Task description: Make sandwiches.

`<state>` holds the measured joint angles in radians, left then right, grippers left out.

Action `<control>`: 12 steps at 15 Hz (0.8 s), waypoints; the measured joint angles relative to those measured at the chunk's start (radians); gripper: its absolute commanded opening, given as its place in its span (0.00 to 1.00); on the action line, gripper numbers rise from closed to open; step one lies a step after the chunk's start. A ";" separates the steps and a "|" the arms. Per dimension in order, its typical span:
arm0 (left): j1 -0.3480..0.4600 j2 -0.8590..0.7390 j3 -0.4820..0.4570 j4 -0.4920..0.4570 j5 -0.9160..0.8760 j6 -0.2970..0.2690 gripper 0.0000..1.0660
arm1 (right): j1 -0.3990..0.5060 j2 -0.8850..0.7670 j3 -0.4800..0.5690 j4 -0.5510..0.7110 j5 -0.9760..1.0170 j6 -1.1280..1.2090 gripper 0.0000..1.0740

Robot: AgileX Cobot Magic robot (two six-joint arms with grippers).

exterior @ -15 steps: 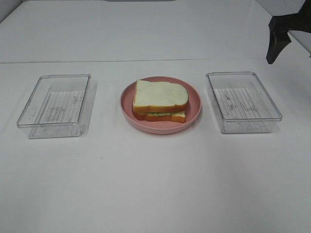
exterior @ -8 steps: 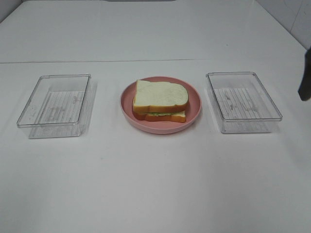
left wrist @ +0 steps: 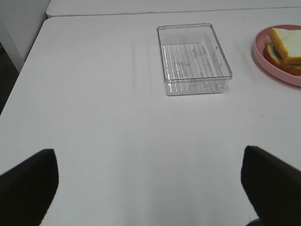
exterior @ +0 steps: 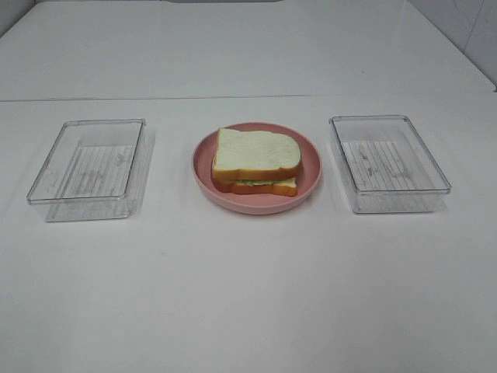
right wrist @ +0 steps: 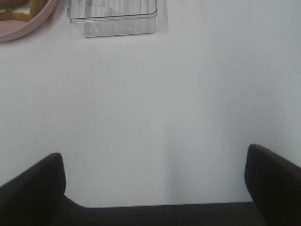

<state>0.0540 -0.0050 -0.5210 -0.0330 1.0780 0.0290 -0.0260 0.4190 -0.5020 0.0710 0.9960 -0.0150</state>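
Note:
One sandwich [exterior: 255,164] lies on the pink plate [exterior: 311,175] at the table's middle: two white bread slices with orange-brown crust and green lettuce showing between them. Its edge also shows in the left wrist view as the sandwich [left wrist: 284,47] and, barely, in the right wrist view as the sandwich [right wrist: 16,8]. Neither arm appears in the exterior high view. My left gripper [left wrist: 150,181] is open above bare table, well short of the left tray. My right gripper [right wrist: 153,181] is open too, over bare table short of the right tray, holding nothing.
An empty clear plastic tray [exterior: 89,167] stands left of the plate and another clear tray [exterior: 387,162] to its right. They show too as the left tray [left wrist: 194,59] and right tray [right wrist: 112,16]. The table's left edge [left wrist: 26,70] drops to dark floor.
The right arm, seen at the far right edge of the exterior high view, has drawn back out of that view. The sandwich, plate and trays have not moved.

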 measured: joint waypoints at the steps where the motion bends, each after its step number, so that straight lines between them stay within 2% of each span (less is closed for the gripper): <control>1: 0.000 0.000 0.000 0.000 0.000 0.000 0.92 | 0.000 -0.031 0.011 0.000 0.001 0.000 0.93; 4: 0.000 0.000 0.000 0.000 0.000 0.000 0.92 | 0.000 -0.221 0.022 0.000 -0.004 -0.029 0.93; 8: 0.000 0.000 0.000 0.000 0.000 0.000 0.92 | 0.000 -0.359 0.023 0.000 -0.005 -0.049 0.93; 12: 0.000 0.000 0.000 0.000 0.000 0.000 0.92 | 0.000 -0.422 0.024 0.001 0.037 -0.098 0.92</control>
<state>0.0540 -0.0050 -0.5210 -0.0330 1.0780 0.0290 -0.0260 -0.0030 -0.4780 0.0720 1.0330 -0.1130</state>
